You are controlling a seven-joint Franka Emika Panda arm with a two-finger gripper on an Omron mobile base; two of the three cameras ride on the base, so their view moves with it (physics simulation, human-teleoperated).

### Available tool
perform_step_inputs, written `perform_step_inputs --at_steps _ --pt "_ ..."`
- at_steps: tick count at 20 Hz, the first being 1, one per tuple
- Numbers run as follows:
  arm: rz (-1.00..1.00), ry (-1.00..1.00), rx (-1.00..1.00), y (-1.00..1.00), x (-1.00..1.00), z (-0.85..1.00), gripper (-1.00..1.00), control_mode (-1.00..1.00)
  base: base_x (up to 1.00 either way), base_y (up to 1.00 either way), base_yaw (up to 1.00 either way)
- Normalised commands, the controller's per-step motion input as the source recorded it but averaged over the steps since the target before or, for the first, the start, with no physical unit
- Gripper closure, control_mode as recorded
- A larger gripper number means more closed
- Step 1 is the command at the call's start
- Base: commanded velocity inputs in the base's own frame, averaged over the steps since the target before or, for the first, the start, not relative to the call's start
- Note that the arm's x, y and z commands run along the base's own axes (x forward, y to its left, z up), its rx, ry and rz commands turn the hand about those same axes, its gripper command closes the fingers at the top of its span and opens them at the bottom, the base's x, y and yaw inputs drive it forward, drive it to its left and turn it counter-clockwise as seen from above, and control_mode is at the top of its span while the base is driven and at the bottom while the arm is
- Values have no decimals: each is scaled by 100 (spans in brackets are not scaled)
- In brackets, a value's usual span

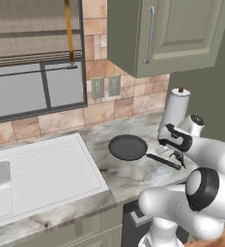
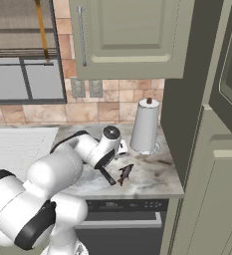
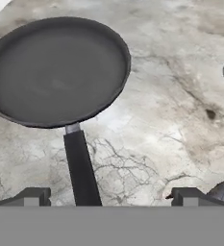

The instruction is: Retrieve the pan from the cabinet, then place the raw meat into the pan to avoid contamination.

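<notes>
So I've got the pan (image 1: 128, 146) sitting flat on the marble worktop (image 1: 119, 176), right of the sink's drainboard (image 1: 46, 169), handle pointing back at my claw (image 3: 108, 197). The claw's spread wide, fingers up in the air above the handle. The fish (image 2: 124, 173) lies on the worktop in front of the paper-towel roll (image 2: 145, 125), close by the handle.

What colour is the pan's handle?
Black, on the dark grey pan; its handle shows best in the hand view.
</notes>
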Motion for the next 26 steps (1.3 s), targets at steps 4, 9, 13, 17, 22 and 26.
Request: perform_step_inputs --at_steps 4,9,13,17,22,26 --pt "-26 21 -4 -16 0 0 -100 -100 0 0 0" --pt "-29 21 -4 -21 0 0 -100 -100 0 0 0" --pt "-29 15 -6 -26 0 -1 -100 -100 0 0 0" --pt "-24 7 -8 -34 0 -7 -100 -100 0 0 0" --pt "-18 3 -7 -40 0 -12 -100 -100 0 0 0" --pt "-13 0 -5 -35 0 -15 -100 -100 0 0 0"
